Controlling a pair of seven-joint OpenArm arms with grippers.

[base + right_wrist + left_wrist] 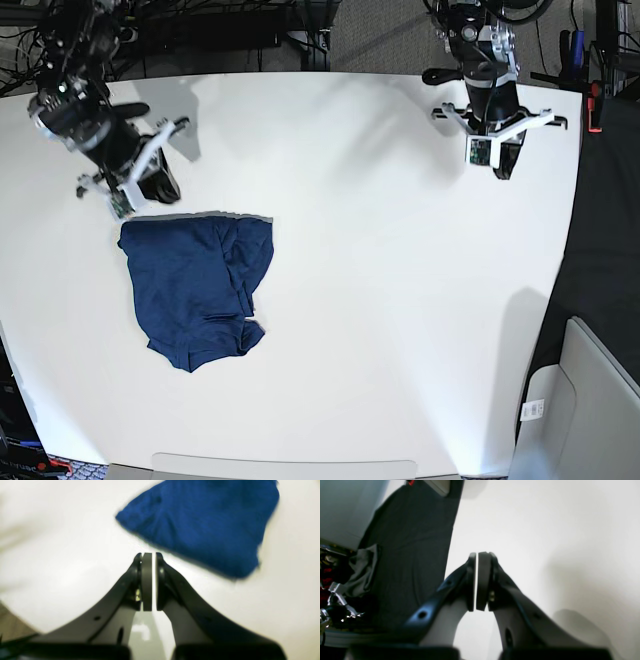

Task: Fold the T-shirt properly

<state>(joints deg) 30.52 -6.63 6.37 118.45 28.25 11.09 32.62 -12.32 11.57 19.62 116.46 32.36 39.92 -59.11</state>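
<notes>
The T-shirt [195, 290] lies bunched on the counter [400, 300]. Both sets of fingers [147, 580] [480, 580] are pressed together, empty; I'd spread them before pinching an edge squarely.

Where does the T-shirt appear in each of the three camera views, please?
Left wrist: not in it; only the shut left gripper over the white table.
Right wrist: T-shirt upper right, beyond the shut right gripper.
Base: T-shirt left of centre.
Shared landmark: the white table.
</notes>
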